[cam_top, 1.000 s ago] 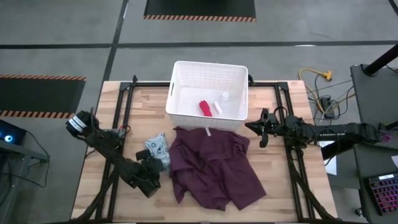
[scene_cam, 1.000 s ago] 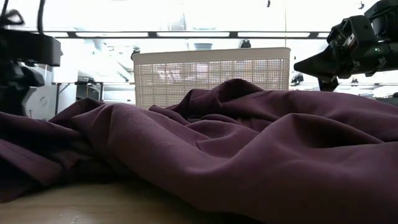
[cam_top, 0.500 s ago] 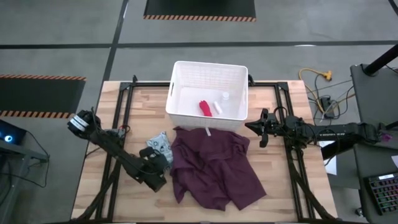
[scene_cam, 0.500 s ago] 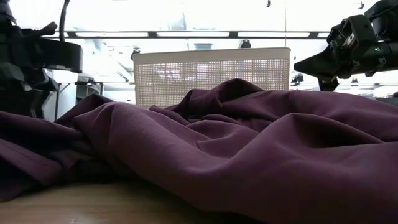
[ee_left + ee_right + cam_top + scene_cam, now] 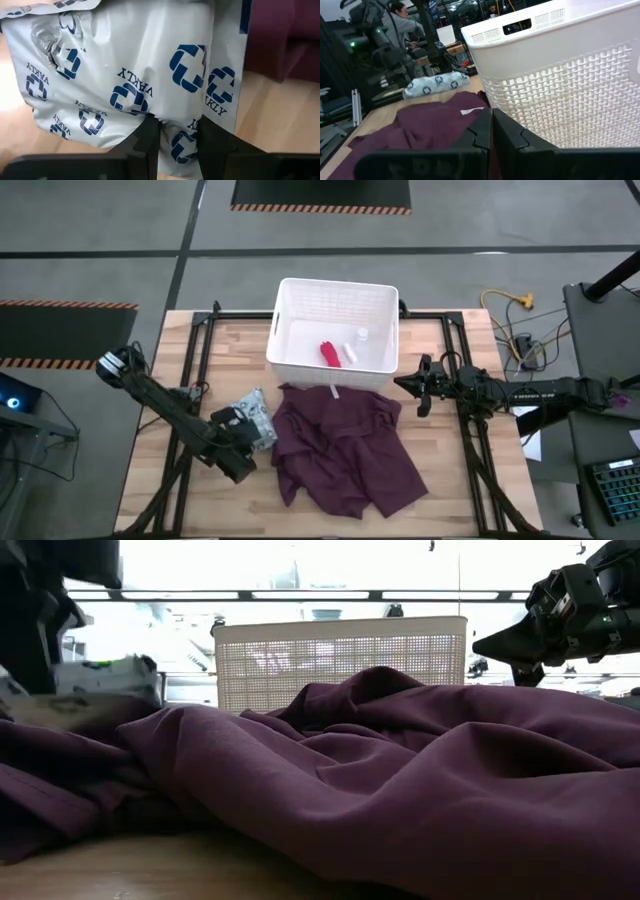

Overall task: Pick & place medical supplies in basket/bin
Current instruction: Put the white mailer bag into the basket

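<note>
The pale green-grey packet point(image 5: 254, 420) printed with blue logos is held up off the table at the maroon cloth's point(image 5: 340, 445) left edge; it also shows in the low view point(image 5: 105, 678). My left gripper point(image 5: 240, 442) is at its near end, shut on it point(image 5: 177, 125). The white slotted basket point(image 5: 290, 300) stands on the table's far middle. On its floor lie the red tube point(image 5: 327, 353), the white stick point(image 5: 347, 352) and the small white bottle point(image 5: 361, 334). My right gripper point(image 5: 405, 384) hovers shut to the right of the basket point(image 5: 491, 117). My left gripper pinches the packet's near edge point(image 5: 178, 142) between its two fingers point(image 5: 147, 137), coming from the table's left side and slanting down. The foil puckers into a fold where the fingers close. The packet stretches away from the fingers; in the low view it stands above the cloth.
The maroon cloth lies crumpled across the table's near middle and fills the low view point(image 5: 400, 780). Black frame rails point(image 5: 195, 395) run along both table sides. Bare wood point(image 5: 160, 480) lies left of the left arm. A person point(image 5: 400, 20) stands in the room beyond.
My left gripper has risen and moved a little toward the far edge. In the low view the arm has risen out of the way and the packet now shows above the cloth.
</note>
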`<move>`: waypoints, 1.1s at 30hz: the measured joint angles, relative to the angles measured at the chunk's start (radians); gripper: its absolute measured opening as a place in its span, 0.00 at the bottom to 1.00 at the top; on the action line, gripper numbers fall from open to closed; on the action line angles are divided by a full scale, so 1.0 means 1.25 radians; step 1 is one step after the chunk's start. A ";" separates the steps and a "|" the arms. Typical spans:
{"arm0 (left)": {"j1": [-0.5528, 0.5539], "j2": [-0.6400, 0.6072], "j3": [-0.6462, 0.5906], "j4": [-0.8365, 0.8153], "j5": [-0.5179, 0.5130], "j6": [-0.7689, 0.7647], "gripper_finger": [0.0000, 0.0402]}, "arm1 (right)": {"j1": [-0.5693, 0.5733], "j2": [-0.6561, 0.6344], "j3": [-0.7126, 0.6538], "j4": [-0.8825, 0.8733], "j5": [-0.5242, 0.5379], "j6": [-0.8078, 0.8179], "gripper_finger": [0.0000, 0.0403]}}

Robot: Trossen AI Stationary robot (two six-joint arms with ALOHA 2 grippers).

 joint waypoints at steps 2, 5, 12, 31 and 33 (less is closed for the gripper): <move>0.000 -0.018 0.013 -0.034 0.000 0.000 0.20 | 0.000 0.000 0.000 0.000 0.000 0.000 0.02; 0.000 -0.049 0.052 -0.078 -0.005 0.001 0.20 | 0.000 0.000 0.000 0.000 0.000 -0.002 0.02; 0.000 -0.098 0.207 -0.207 -0.026 0.021 0.20 | 0.000 0.000 0.000 0.000 0.000 0.000 0.02; 0.255 -0.062 0.579 -0.208 -0.488 0.472 0.19 | 0.000 0.000 0.000 0.000 -0.001 -0.006 0.02; 0.334 -0.062 0.547 -0.164 -0.452 0.553 0.19 | 0.000 0.000 0.000 0.000 -0.001 -0.006 0.02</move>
